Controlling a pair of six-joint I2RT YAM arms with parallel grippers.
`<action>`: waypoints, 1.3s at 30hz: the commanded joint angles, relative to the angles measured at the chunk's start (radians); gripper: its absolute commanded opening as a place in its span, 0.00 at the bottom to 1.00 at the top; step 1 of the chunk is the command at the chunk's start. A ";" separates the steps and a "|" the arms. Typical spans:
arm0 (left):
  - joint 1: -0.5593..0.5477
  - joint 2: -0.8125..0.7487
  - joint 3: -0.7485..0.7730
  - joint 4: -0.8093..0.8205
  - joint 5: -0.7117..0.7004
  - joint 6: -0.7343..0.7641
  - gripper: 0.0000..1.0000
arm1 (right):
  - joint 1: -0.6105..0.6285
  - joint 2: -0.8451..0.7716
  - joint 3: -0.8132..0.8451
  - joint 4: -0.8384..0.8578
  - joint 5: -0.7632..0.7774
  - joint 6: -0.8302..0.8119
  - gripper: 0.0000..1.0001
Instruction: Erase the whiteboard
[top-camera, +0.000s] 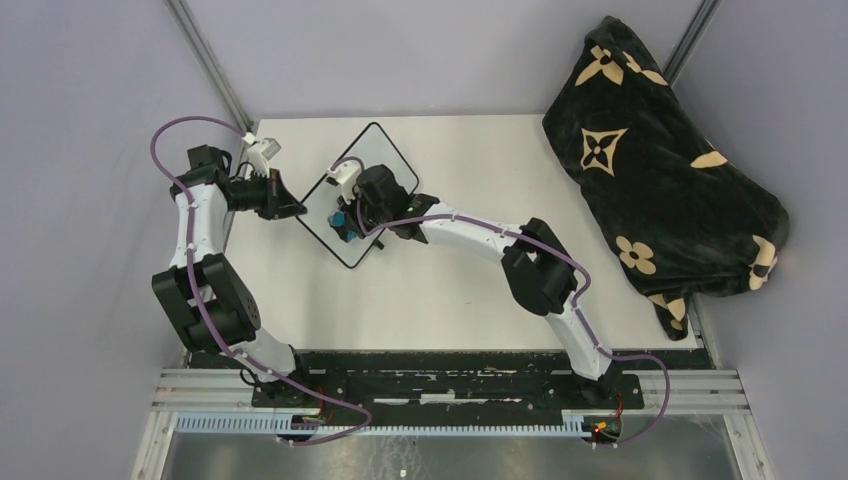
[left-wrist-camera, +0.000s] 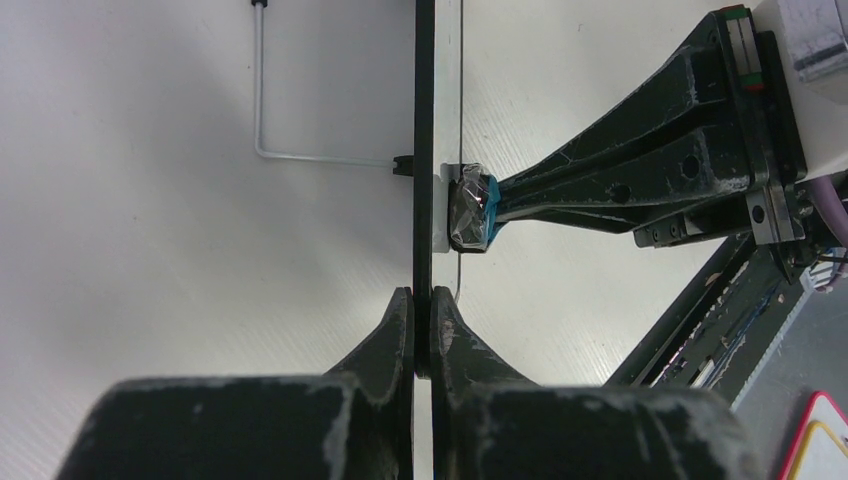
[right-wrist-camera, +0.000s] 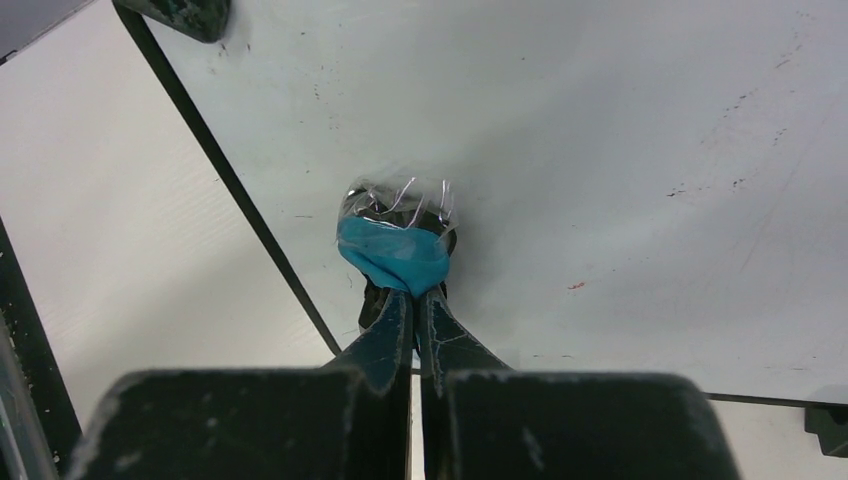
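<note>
We note: left tool (left-wrist-camera: 422, 300) pinching the whiteboard (right-wrist-camera: 620, 130) by its black edge; right tool (right-wrist-camera: 415, 295) pinching blue eraser (right-wrist-camera: 395, 250), touching board face.

Brightness: bright, even and diffuse across all 3 views.
Shadows: a soft grey patch on the whiteboard (right-wrist-camera: 600, 150) around the eraser (right-wrist-camera: 395, 255).
Glare: small white glints on the eraser's clear wrap; the table (left-wrist-camera: 150, 200) is nearly washed out.
Focus: fingers (right-wrist-camera: 385, 345) blurred near the lens; top view sharp.
</note>
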 joint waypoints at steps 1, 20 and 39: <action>-0.024 -0.025 0.006 -0.062 0.033 0.055 0.03 | -0.059 0.012 -0.013 0.047 0.025 -0.003 0.01; -0.025 -0.025 -0.005 -0.062 0.039 0.057 0.03 | -0.103 -0.034 -0.059 0.051 0.014 0.009 0.01; -0.025 -0.025 -0.006 -0.062 0.040 0.054 0.03 | 0.040 -0.035 -0.021 0.053 -0.040 0.015 0.01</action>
